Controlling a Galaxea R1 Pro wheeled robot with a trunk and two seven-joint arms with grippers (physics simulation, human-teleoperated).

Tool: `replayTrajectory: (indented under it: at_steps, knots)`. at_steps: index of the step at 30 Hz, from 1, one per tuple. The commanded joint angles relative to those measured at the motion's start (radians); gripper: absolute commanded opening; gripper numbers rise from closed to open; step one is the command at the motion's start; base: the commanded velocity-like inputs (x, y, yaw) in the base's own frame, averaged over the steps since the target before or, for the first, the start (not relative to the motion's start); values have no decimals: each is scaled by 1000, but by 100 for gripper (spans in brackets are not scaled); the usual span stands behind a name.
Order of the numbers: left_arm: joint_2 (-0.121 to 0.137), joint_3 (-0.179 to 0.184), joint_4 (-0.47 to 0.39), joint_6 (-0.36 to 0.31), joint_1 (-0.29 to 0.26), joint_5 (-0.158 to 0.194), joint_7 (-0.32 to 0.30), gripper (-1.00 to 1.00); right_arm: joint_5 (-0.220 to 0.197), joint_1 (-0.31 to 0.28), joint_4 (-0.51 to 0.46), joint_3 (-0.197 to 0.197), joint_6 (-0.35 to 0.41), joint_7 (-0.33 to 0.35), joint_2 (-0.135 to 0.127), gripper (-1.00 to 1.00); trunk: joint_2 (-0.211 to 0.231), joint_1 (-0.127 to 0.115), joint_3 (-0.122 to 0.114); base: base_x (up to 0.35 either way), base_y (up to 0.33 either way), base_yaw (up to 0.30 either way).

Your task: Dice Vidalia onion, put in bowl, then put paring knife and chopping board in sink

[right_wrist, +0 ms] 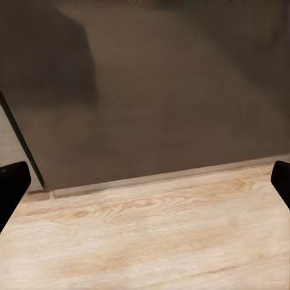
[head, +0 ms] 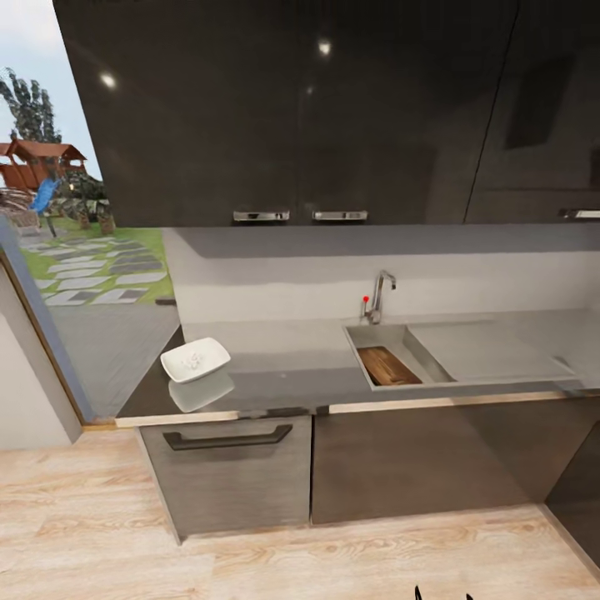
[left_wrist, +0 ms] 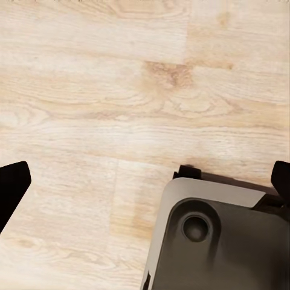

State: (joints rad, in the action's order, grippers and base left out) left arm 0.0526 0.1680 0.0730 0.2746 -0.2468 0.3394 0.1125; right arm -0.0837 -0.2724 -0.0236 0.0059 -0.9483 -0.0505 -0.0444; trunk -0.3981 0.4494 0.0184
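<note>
The chopping board [head: 387, 365] lies inside the basin of the sink [head: 492, 354], tilted against its left wall, under the chrome tap [head: 379, 296]. The white bowl [head: 195, 360] stands on the dark countertop [head: 283, 379] at the left, with a few small pale bits in it. The paring knife is out of view, and no whole Vidalia onion shows. My left gripper [left_wrist: 145, 184] hangs open over the wood floor, its dark fingertips [left_wrist: 12, 187] far apart. My right gripper [right_wrist: 145, 184] is also open and faces a dark cabinet front, holding nothing.
Glossy black wall cabinets [head: 292, 108] hang over the counter, and a drawer with a black handle [head: 227, 437] sits below the bowl. A glass door [head: 75, 275] at the left looks onto a garden. My grey base [left_wrist: 217, 235] shows beneath the left gripper.
</note>
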Motion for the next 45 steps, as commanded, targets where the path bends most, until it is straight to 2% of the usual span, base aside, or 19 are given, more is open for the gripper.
replayTrajectory:
  at_steps: [1, 17, 20, 28, 34, 45]
  knots:
    - [0, 8, 4, 5, -2, 6, 1, 100, -5, -1, 1, 2, -3, 1, 0, 100, -2, 1, 1, 0, 0, 0]
    - [-2, 8, 3, 6, -2, 5, 0, 100, -5, -1, 1, 2, -3, 1, -1, 100, -2, 1, -21, 0, 0, 0]
    - [-13, 8, 4, 5, -2, 6, 0, 100, -4, -1, 1, 2, -3, 1, -1, 100, -2, 1, -25, 0, 0, 0]
    - [-17, 8, 4, 5, -2, 6, -1, 100, -5, -1, 1, 2, -3, -1, -1, 100, -2, 1, -28, 0, 0, 11]
    - [-15, 8, 3, 7, -2, 6, 0, 100, -5, -1, 1, 2, -3, -31, 1, 100, -2, 1, -29, 0, 0, 209]
    - [-12, 7, 3, 9, -2, 6, 3, 100, -5, -1, 1, 2, -3, -35, 0, 100, -2, 1, -29, 0, 0, 262]
